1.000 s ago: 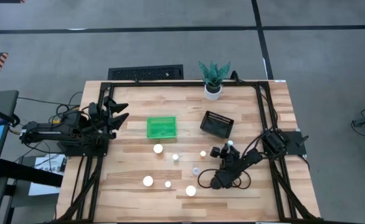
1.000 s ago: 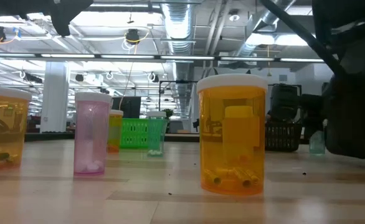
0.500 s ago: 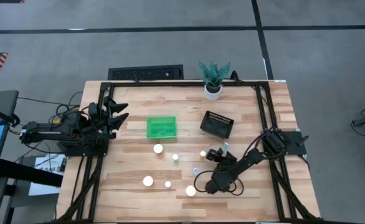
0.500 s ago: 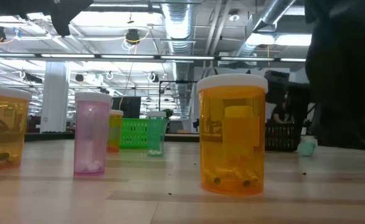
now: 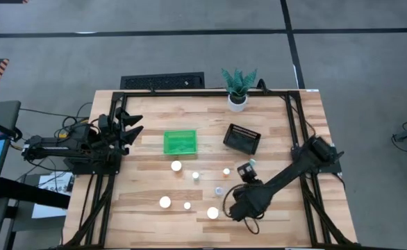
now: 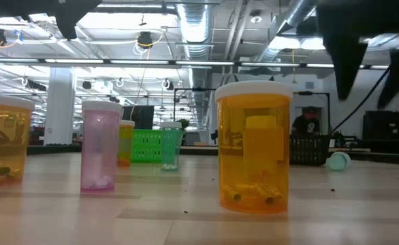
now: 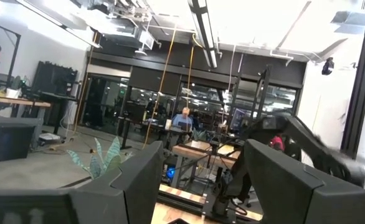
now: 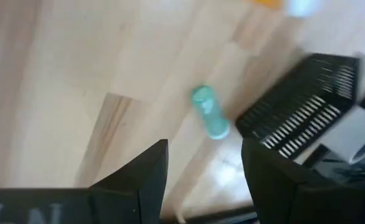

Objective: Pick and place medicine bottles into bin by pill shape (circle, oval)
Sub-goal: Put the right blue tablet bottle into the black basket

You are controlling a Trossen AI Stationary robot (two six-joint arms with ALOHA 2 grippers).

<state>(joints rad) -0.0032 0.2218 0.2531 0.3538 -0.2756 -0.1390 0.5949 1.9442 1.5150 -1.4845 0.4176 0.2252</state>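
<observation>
Several small white-capped medicine bottles stand on the wooden table [image 5: 155, 187], among them ones at the centre [image 5: 176, 166], at the near left [image 5: 165, 202] and at the near middle [image 5: 212, 212]. In the low view an orange bottle [image 6: 254, 146] and a pink bottle [image 6: 99, 146] stand close. A teal bottle [image 8: 208, 112] lies on its side near the black basket [image 8: 307, 112]; it also shows in the low view [image 6: 337, 160]. My right gripper [image 8: 204, 180] is open and empty above the table, short of the teal bottle. My left gripper [image 5: 130, 128] waits open at the table's left edge.
A green basket [image 5: 180, 142] and the black basket [image 5: 242, 138] sit at the middle far side. A white pot with a green plant [image 5: 238, 87] stands at the far edge. A black frame runs around the table's edges.
My right gripper has risen from table height beside the teal bottle and now hangs above it. The teal bottle, upright by the gripper a second ago, has tipped over and lies on its side near the black basket.
</observation>
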